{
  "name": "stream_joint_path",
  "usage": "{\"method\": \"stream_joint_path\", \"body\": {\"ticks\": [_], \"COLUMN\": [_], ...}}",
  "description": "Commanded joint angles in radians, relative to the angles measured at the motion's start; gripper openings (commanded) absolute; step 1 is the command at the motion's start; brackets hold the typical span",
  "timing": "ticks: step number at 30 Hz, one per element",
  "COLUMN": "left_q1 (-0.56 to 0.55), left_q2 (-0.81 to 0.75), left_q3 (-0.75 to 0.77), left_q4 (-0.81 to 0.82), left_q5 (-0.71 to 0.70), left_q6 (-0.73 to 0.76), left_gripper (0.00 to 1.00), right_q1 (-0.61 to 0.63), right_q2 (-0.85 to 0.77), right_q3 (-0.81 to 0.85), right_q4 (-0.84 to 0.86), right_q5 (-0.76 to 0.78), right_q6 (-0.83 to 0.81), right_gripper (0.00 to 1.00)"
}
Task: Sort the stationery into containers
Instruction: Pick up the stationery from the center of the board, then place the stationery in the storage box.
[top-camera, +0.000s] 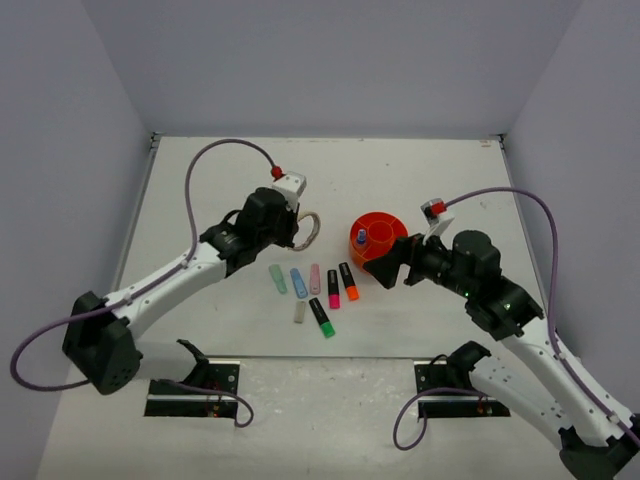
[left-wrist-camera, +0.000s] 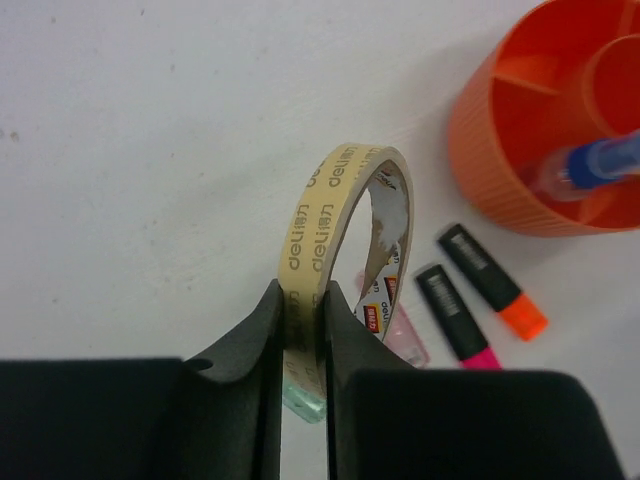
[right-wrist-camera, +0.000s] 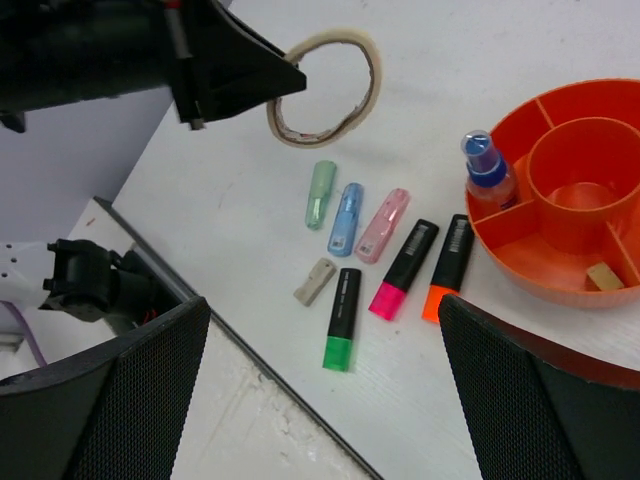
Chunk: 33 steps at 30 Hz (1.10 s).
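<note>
Pinching cream tape roll (left-wrist-camera: 320, 215) w/ left claw (left-wrist-camera: 303, 300): fingers clenched on the band, one each side, roll upright on edge. Held to the left of orange organiser (top-camera: 392, 221), well apart from it, on far side of the marker row. Held clear of table (top-camera: 450, 170).

Hovering at near-right side of organiser w/ right claw (top-camera: 388, 268), released, fingers spread wide, nothing between them.

Lying flat on table, near side of organiser, roughly parallel in a row, L to R from overhead: pastel green marker (top-camera: 277, 279), blue marker (top-camera: 298, 282), pink marker (top-camera: 315, 278), black marker w/ pink cap (top-camera: 333, 288), black marker w/ orange cap (top-camera: 348, 281). Closer to arm bases: short grey marker (top-camera: 299, 311), and just beside it black marker w/ green cap (top-camera: 321, 316).

Sitting inside organiser: blue-capped item (right-wrist-camera: 487, 170) leaning in one outer compartment, small tan piece (right-wrist-camera: 601, 277) in another.
</note>
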Motion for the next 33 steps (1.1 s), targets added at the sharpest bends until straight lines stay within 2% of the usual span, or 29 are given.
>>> {"method": "stream_joint_path", "body": {"ticks": [1,3,7,10,14,16,17,18,19,24,27,30,31,33], "left_q1": [-0.007,-0.007,-0.010,-0.010,-0.012,-0.012,-0.012,-0.012,-0.012,-0.011,-0.012,-0.010,-0.012,-0.012], "left_q2": [-0.223,-0.293,-0.370,-0.392,-0.421,-0.422,-0.418,-0.414,-0.410,-0.391,-0.376,-0.369,-0.369,-0.370], "left_q3": [-0.077,-0.100,-0.125,-0.142,-0.172,-0.176,-0.176,-0.175,-0.175,-0.154,-0.138,-0.117,-0.112,-0.101], "left_q4": [0.115,0.156,0.231,0.274,0.341,0.345,0.346,0.345,0.344,0.340,0.346,0.350,0.348,0.343], "left_q5": [0.268,0.403,0.623,0.759,0.836,0.837,0.833,0.822,0.803,0.749,0.735,0.724,0.724,0.724], "left_q6": [-0.070,-0.086,-0.107,-0.130,-0.142,-0.143,-0.143,-0.143,-0.143,-0.148,-0.155,-0.164,-0.164,-0.162], "left_gripper": [0.00,0.00,0.00,0.00,0.00,0.00,0.00,0.00,0.00,0.00,0.06,0.01,0.00,0.00], "right_q1": [0.003,0.002,0.003,0.003,0.002,0.001,0.001,0.001,0.002,0.003,0.001,0.001,0.001,0.000], "right_q2": [0.095,0.173,0.268,0.320,0.343,0.340,0.336,0.330,0.324,0.288,0.275,0.272,0.272,0.277], "right_q3": [0.084,0.142,0.207,0.258,0.293,0.290,0.288,0.285,0.280,0.244,0.226,0.221,0.218,0.218], "right_q4": [0.162,0.203,0.245,0.249,0.258,0.266,0.263,0.260,0.255,0.230,0.227,0.218,0.216,0.207], "right_q5": [-0.180,-0.321,-0.386,-0.433,-0.456,-0.465,-0.468,-0.467,-0.463,-0.432,-0.419,-0.415,-0.421,-0.425], "right_q6": [0.085,0.072,0.019,-0.006,-0.001,0.001,0.000,-0.001,-0.001,-0.020,-0.024,-0.032,-0.032,-0.035], "right_gripper": [0.99,0.99,0.99,0.93,0.63,0.45,0.23,0.07,0.01,0.00,0.00,0.02,0.15,0.56]}}
